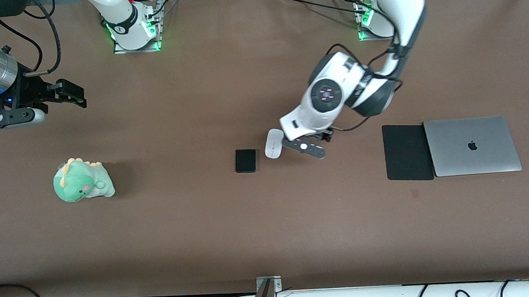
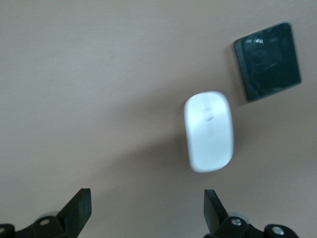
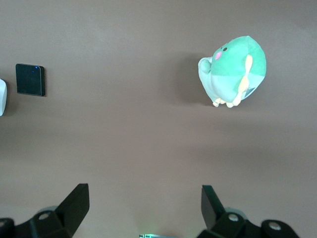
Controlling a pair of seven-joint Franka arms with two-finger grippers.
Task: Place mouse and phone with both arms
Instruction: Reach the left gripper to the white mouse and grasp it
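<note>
No readable words or numbers anywhere. Only sign: a dark apple-shaped logo (image 1: 472, 145) at the centre of the closed silver laptop (image 1: 493, 156) lid, lying toward the left arm's end of the table (image 1: 270, 232), just beside a black mat (image 1: 407, 152) at the laptop's 9 o'clock.

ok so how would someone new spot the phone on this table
Start at the silver laptop and go past the black mouse mat toward the right arm's end. The phone lies flat beside the white mouse: a black slab, far smaller than the mat.
</note>
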